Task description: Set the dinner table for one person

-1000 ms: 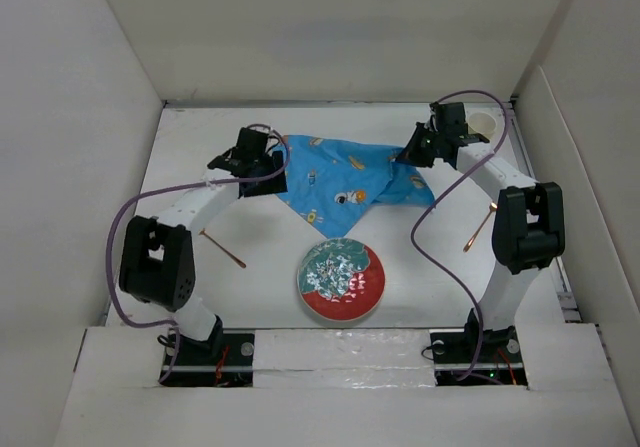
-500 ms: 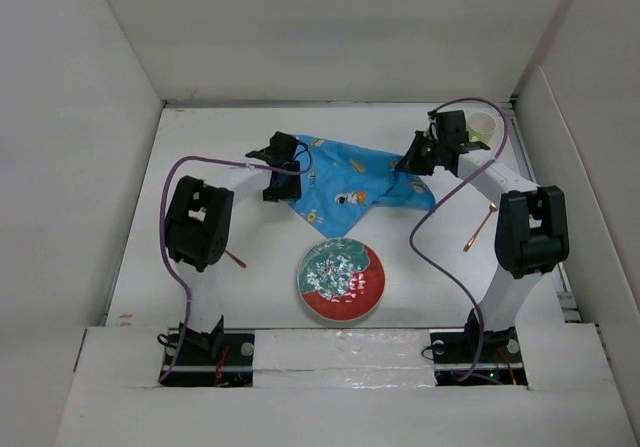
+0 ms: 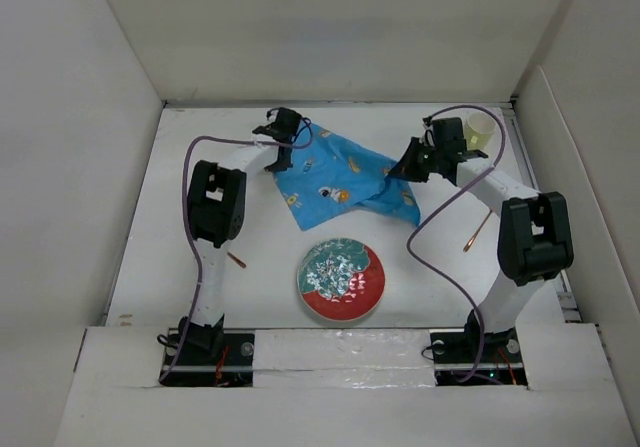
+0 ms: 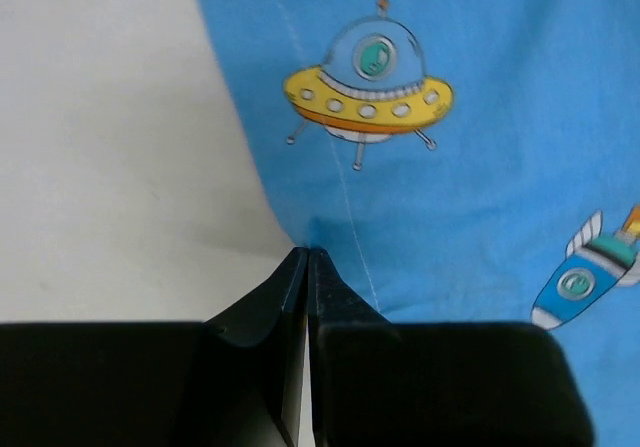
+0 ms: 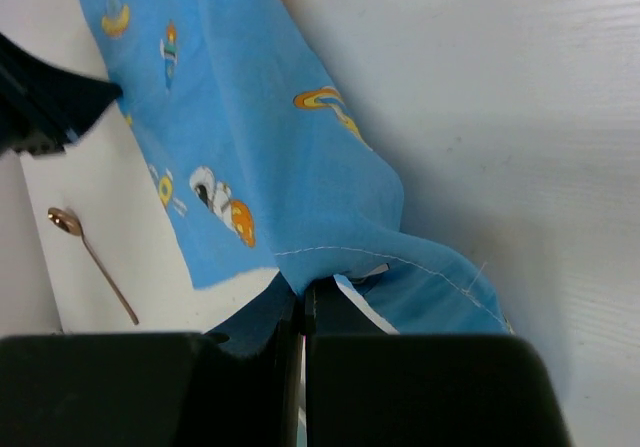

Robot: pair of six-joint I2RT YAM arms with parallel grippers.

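Blue cartoon-print placemat (image 3: 335, 175) is laid rumpled on the far half of the white dinner table (image 3: 270, 302), which spans the whole floor beneath both arms. Its left hem is pinched by the closed jaws of the left gripper (image 4: 306, 262). A fold at its right end is clamped by the right gripper (image 5: 303, 302). A red-and-teal plate (image 3: 340, 280) is seen nearer the bases.

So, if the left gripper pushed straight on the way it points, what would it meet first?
The blue placemat. The left gripper has its jaws shut on the cloth's edge, and more of the cloth lies directly ahead in the wrist view. How flat it lies there is hard to judge.
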